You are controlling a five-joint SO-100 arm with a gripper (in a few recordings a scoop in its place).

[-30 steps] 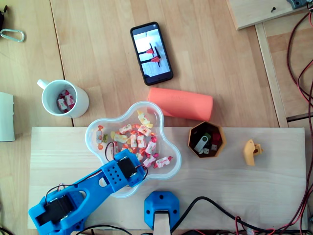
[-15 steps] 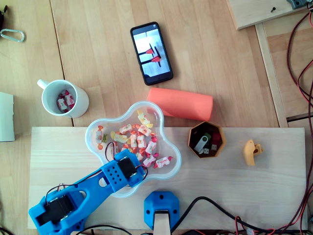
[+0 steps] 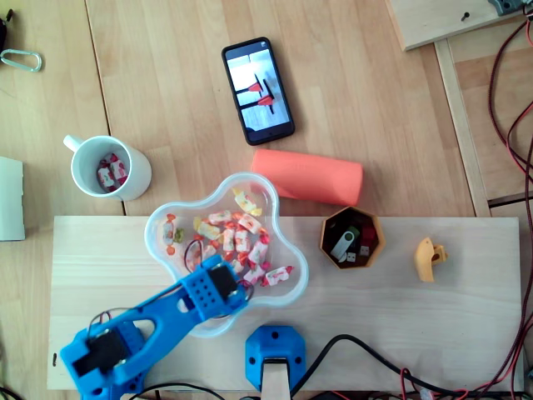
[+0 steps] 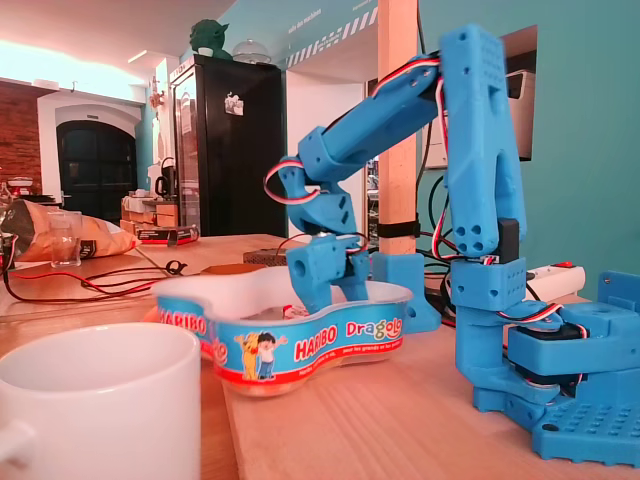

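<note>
Wrapped candies (image 3: 237, 237) lie in the flower-shaped bowl (image 3: 152, 237). The gripper (image 4: 318, 285) dips into that bowl at its near edge; its fingers are partly spread. Beyond: 1 orange roll (image 3: 308, 177), 1 white mug (image 3: 137, 179), 1 phone (image 3: 258, 90).

We see a pale wooden worktop (image 3: 166, 83), a teal wall (image 4: 580, 120) at three o'clock, a black cabinet (image 4: 225, 150) at eleven and a brick wall (image 4: 15, 140) at nine.

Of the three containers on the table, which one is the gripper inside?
The clear wavy tub of sweets: the gripper dips inside its rim, while the white mug and the brown box stand apart.
</note>
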